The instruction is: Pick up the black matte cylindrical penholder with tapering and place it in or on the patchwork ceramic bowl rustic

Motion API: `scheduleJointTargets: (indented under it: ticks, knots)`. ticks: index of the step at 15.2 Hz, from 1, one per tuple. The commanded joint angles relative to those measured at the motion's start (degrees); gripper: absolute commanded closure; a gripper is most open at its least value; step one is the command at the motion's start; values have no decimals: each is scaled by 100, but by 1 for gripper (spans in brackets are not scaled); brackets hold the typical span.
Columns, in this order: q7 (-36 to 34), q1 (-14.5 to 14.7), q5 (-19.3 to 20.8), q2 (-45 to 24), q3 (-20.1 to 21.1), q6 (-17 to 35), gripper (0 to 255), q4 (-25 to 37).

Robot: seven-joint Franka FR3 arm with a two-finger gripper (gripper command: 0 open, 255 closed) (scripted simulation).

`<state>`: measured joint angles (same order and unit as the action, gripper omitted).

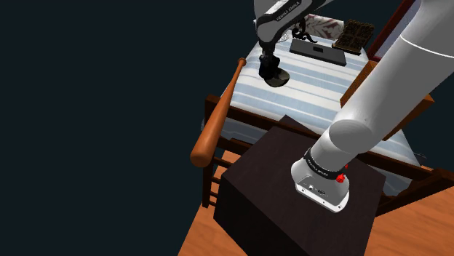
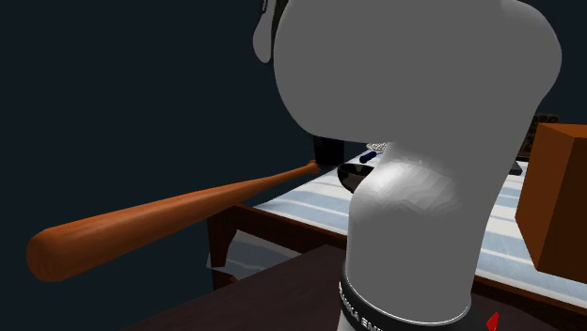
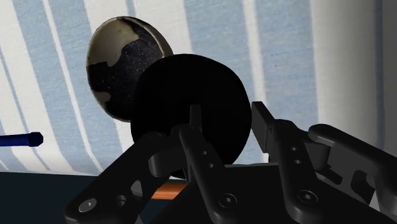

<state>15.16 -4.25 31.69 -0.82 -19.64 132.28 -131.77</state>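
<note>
Hanging over the bed's striped cover (image 3: 286, 51), the gripper (image 3: 227, 111) pointed down at the black penholder (image 3: 178, 89). Its fingers (image 3: 191, 137) stood well apart, open. One showed in front of the penholder's dark round face and the other just beside its edge. I could not tell whether either touched it, and the gap between them was narrower than the penholder.

The penholder was at the bed's edge, upright in the second exterior view. It was just beside a bowl (image 3: 114, 57) patched in cream and dark speckle, on that view's left of it. Whether the two touched, I could not tell. A blue pen (image 3: 19, 139) lay on the cover near the bowl.

In the shoulder view the white arm (image 1: 378, 94) rose from the dark stand (image 1: 269, 189) at the lower right and reached far and left to the bed. A brown baseball bat (image 1: 218, 116) leaned along the bed's left side, its thin end close to the bowl. Farther up the bed lay a flat black thing (image 1: 318, 51) and a brown ridged thing (image 1: 356, 35). An orange-brown box (image 2: 555, 197) stood at the second exterior view's right. The floor (image 1: 211, 233) was brown wood, and a black area lay left of the bed.
</note>
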Motion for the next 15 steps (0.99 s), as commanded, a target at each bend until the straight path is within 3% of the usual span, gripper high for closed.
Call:
scheduleJointTargets:
  ticks: [1, 4, 15]
  knots:
    - [75, 8, -35, 99, 8, -156, 255, 71]
    - [148, 21, -68, 219, 21, -337, 255, 142]
    - [2013, -728, -869, -887, -543, -299, 255, 1817]
